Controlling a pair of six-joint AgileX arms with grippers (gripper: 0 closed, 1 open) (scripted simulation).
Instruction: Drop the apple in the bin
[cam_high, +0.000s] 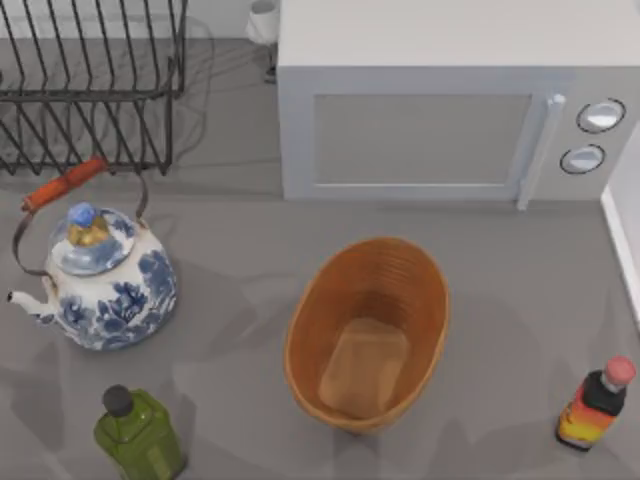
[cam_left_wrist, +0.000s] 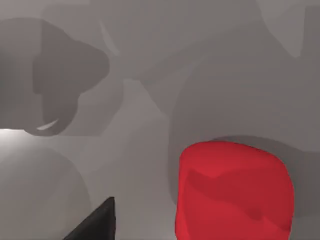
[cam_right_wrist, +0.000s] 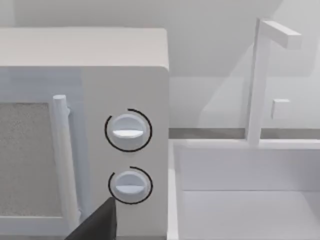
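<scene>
The apple (cam_left_wrist: 232, 192), plain bright red, lies on the grey table surface close under my left wrist camera. A dark tip of my left gripper (cam_left_wrist: 95, 225) shows beside it, a short gap away and not touching. The bin (cam_high: 400, 270), an oval orange-brown ribbed basket, stands in the middle of the table in front of the microwave, its lighter flat bottom bare. A dark tip of my right gripper (cam_right_wrist: 97, 222) shows in the right wrist view, facing the microwave's two knobs.
A blue-and-white teapot (cam_high: 100, 285) stands left of the bin, with a green bottle (cam_high: 138, 432) in front of it. A red-capped bottle (cam_high: 597, 403) is at the front right. The microwave (cam_high: 440, 120) and a wire dish rack (cam_high: 90, 80) line the back. A white sink (cam_right_wrist: 250, 200) lies beside the microwave.
</scene>
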